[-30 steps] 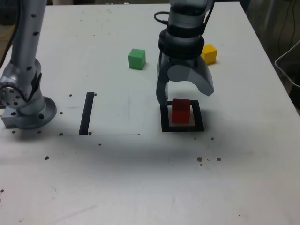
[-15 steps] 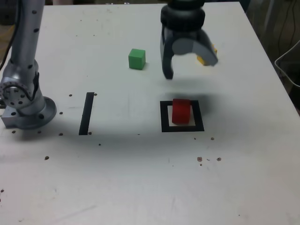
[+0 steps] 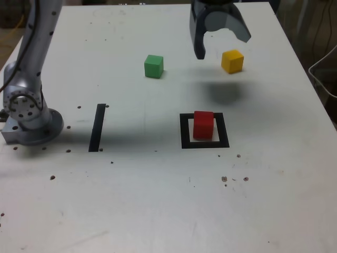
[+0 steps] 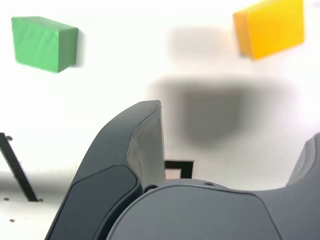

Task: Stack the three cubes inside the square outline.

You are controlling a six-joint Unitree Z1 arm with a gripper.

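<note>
The table carries three cubes, one red cube [image 3: 203,125], one green cube [image 3: 154,66] and one yellow cube [image 3: 232,61], plus one square outline [image 3: 205,144] and one black strip [image 3: 97,127].

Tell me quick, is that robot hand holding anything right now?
Hand: open and empty, up above the table beside the yellow cube.

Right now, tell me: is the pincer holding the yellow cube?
No: in the exterior view the pincer hangs open and empty above the table, and the yellow cube sits on the tabletop beside it.

Matt cubes [image 3: 204,125]; smooth dark plastic claw [image 3: 221,41]; speckled white table [image 3: 158,200].
</note>
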